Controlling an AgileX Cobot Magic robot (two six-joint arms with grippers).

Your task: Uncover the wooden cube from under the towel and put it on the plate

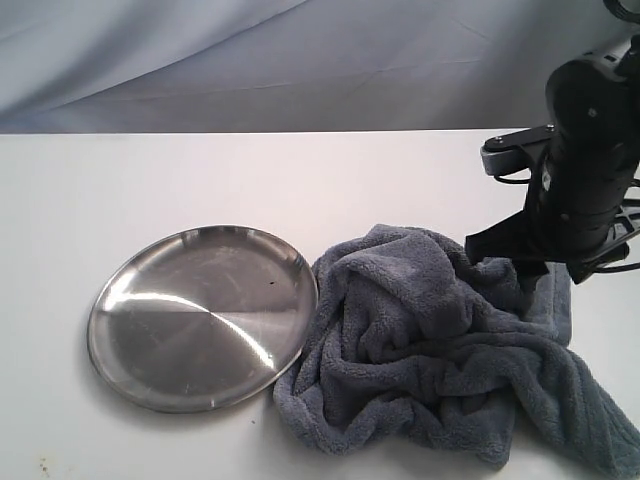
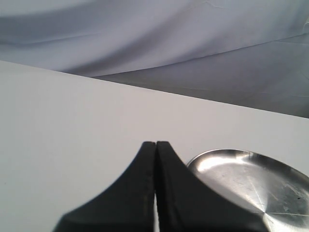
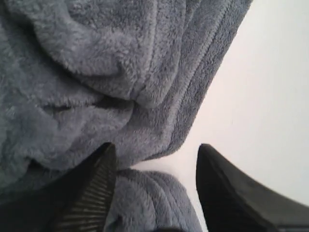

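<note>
Right claw [image 3: 154, 151] half open, straddling towel [image 1: 430, 340] hem farthest from plate [image 1: 200, 315], ready to peel; wooden cube hidden. Left claw [image 2: 156, 145] pinched, empty.

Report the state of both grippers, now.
Left gripper: closed, fingers pressed together, holding nothing.
Right gripper: open, fingers apart at the edge of the fluffy blue-grey terry towel, gripping nothing.

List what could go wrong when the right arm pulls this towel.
1. The towel lies against the rim of the plate; a pull could shove the plate.
2. The wooden cube is hidden; it may get dragged along in the folds.
3. The open right gripper straddles only an edge fold, so the grip may slip.
</note>
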